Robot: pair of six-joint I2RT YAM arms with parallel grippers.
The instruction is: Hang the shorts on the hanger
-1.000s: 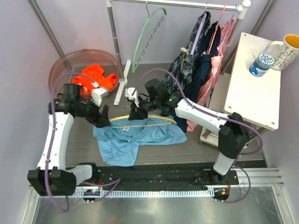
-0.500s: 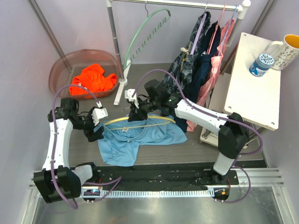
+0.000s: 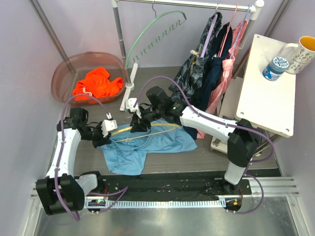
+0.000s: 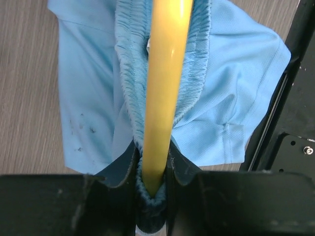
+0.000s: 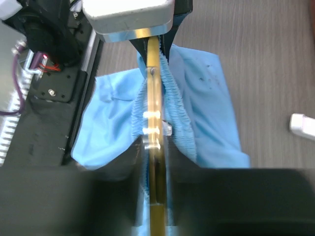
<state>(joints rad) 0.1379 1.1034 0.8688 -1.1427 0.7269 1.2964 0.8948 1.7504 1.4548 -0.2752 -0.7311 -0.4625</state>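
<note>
The sky-blue shorts (image 3: pixel 147 145) lie spread on the table, their elastic waistband threaded along the yellow hanger (image 3: pixel 157 127). My left gripper (image 3: pixel 104 132) is at the hanger's left end. In the left wrist view it (image 4: pixel 152 182) is shut on the hanger (image 4: pixel 165 73) tip, with the waistband (image 4: pixel 130 98) bunched round it. My right gripper (image 3: pixel 135 122) straddles the hanger near its middle. In the right wrist view its jaws (image 5: pixel 155 182) stand slightly apart from the hanger (image 5: pixel 153 113), with blue fabric (image 5: pixel 206 113) showing in the gaps on both sides.
A pale green hanger (image 3: pixel 152 37) hangs on the rack. Dark and pink clothes (image 3: pixel 206 64) hang at its right. A pink basin (image 3: pixel 66 69) holding an orange garment (image 3: pixel 96 82) sits at back left. The white side table (image 3: pixel 268 93) carries a mug and a bottle.
My left gripper came down and closed on the hanger's left end. The right jaws have loosened off the hanger. The green hanger swung on the rail.
</note>
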